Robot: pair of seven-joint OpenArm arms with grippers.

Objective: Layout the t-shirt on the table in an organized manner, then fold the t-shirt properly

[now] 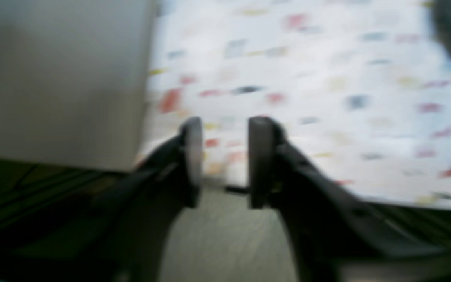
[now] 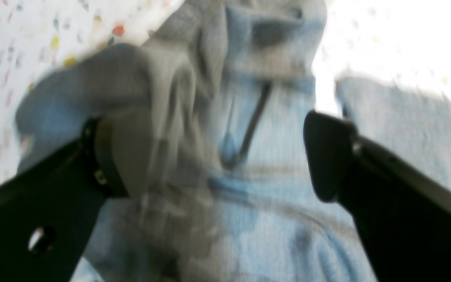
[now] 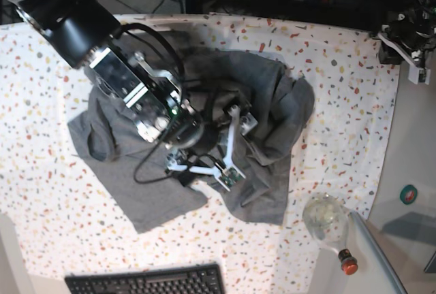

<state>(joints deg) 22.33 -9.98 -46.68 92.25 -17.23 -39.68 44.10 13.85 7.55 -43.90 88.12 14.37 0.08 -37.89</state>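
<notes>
The right gripper (image 2: 225, 156) hangs with its jaws spread wide, gripping nothing; just beneath and between them lies the crumpled t-shirt (image 3: 272, 110), bunched near the middle of the table (image 3: 354, 83). Farther off, the left gripper (image 1: 224, 162) stands slightly parted and empty, over the table's edge.

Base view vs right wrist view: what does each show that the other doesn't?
Base only: the whole crumpled t-shirt with its outline, a keyboard at the near edge, a clear bottle, and the left arm's end effector off at the far corner. Right wrist only: a close look between the right end effector's spread fingers, with bunched grey fabric blurred between them. Both: the t-shirt, the flecked table and the right end effector.
</notes>
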